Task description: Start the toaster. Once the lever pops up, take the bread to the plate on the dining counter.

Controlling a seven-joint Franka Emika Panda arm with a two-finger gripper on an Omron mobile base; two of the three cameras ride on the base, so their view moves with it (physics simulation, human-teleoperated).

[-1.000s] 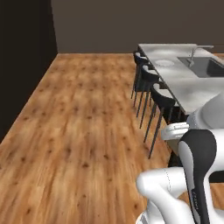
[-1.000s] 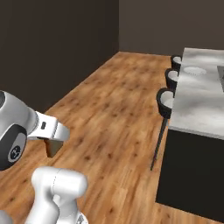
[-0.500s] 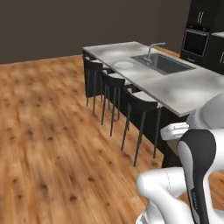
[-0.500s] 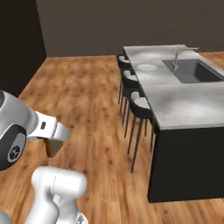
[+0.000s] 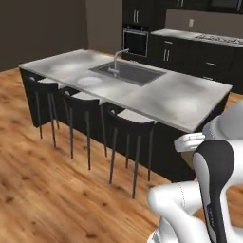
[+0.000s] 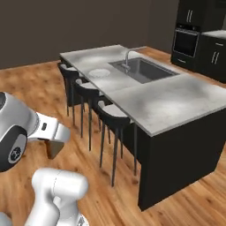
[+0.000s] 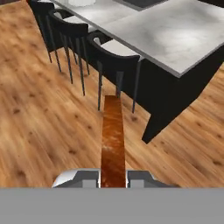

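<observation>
The jaws (image 7: 113,178) are closed on the bread (image 7: 113,135), pinching the slice by its upper edge. In the hand view it is seen edge-on, a narrow brown crusted strip reaching straight out ahead of the jaws over the wooden floor (image 7: 39,122).

Ahead of the jaws and beyond the tip of the slice stands the dining worktop (image 5: 175,102), a long pale marble slab on dark cabinets, well apart from the held bread. Three dark bar stools (image 5: 127,124) line its near side, the closest one just past the end of the slice in the hand view.

The plate (image 5: 89,81), round and white, lies on the worktop near its edge above the stools, farther from the jaws than the stools, just beside the inset steel sink (image 5: 128,72) with its faucet (image 5: 116,59). In the right base view the plate (image 6: 99,73) sits toward the far end of the marble, beside the sink.
</observation>
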